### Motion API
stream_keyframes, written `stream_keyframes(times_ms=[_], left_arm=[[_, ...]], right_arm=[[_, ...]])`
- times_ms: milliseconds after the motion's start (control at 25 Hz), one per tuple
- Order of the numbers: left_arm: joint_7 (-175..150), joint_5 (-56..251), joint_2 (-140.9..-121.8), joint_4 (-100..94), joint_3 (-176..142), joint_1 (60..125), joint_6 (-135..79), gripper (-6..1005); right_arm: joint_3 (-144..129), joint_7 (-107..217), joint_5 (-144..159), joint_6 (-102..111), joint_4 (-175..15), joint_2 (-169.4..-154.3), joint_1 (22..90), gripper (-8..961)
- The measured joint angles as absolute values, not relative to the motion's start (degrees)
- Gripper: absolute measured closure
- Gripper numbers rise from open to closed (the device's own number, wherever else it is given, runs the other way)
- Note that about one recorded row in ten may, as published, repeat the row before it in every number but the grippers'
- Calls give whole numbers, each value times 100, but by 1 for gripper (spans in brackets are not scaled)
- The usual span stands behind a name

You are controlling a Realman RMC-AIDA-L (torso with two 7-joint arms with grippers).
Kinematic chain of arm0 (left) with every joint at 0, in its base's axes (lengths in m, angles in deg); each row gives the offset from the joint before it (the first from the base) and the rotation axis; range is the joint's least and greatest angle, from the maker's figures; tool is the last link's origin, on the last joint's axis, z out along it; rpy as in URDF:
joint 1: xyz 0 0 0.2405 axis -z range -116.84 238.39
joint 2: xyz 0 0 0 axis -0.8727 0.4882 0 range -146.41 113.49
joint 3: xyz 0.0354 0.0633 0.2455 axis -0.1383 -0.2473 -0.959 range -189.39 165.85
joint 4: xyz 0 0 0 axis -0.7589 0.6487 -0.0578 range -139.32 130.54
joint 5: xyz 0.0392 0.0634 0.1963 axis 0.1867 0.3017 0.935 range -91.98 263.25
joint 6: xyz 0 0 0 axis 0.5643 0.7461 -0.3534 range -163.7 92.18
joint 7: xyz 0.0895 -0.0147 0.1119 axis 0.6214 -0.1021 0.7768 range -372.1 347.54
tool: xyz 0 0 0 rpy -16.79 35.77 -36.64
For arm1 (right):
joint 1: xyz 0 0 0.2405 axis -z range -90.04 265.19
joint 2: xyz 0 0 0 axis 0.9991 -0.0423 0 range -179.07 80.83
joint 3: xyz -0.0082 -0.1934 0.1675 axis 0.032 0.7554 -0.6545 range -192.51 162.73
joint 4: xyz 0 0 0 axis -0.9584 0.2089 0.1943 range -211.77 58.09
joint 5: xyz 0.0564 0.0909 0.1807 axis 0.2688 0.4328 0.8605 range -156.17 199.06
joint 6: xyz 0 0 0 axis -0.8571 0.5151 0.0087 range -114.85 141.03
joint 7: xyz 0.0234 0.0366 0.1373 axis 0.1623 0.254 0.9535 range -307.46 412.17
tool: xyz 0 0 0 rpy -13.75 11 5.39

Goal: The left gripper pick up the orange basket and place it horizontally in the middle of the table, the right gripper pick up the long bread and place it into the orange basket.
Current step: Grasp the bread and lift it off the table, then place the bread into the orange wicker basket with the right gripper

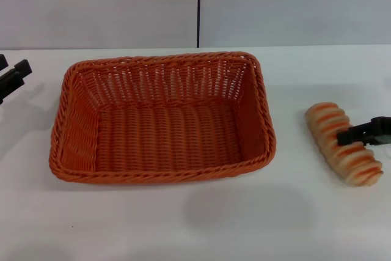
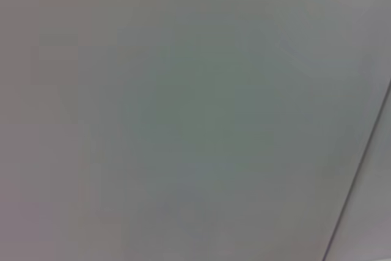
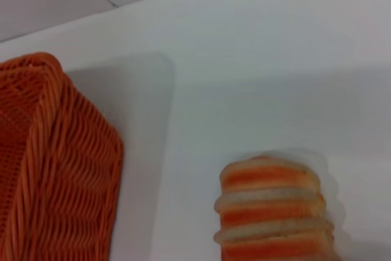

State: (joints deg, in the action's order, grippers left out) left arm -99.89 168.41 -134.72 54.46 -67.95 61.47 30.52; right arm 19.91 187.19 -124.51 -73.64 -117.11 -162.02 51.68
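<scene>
The orange basket sits flat in the middle of the white table, long side across, with nothing inside it. In the right wrist view, one corner of the orange basket shows. To its right the long bread lies on the table, striped tan and orange, and its end also appears in the right wrist view as the long bread. My right gripper reaches in from the right edge and overlaps the loaf's middle. At the far left edge my left gripper stays open, well apart from the basket.
A grey wall with a dark vertical seam runs behind the table. The left wrist view holds only a plain grey surface crossed by a thin dark line. Bare tabletop lies in front of the basket and between basket and bread.
</scene>
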Motion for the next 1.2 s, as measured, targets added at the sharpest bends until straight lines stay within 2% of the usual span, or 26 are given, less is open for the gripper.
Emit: stream_keyframes(times_ms=[360, 440, 480, 600, 880, 1200], left_arm=[[-9924, 16828, -13467, 5321, -6650, 6241, 3075, 424], [-9920, 16827, -13467, 5313, -6642, 6249, 3076, 424], [-9912, 16826, -13464, 5265, -6624, 6285, 3078, 424], [-9864, 16825, -13458, 5186, -6573, 6333, 3094, 424], [-9796, 16824, -13458, 5139, -6487, 6374, 3117, 425], [-9728, 16824, -13459, 5081, -6469, 6411, 3156, 424]], right_arm=[[1974, 18495, -11582, -8034, -12494, -16397, 5394, 548], [1963, 18577, -11420, -8294, -12900, -16482, 5467, 570], [1961, 18727, -11277, -8531, -13448, -16601, 5548, 580], [1987, 18850, -11071, -8788, -13885, -16660, 5595, 609], [2080, 19047, -10403, -9609, -14199, -16641, 5334, 660], [2557, 17630, -9802, -9198, -12751, -16608, 4547, 727]])
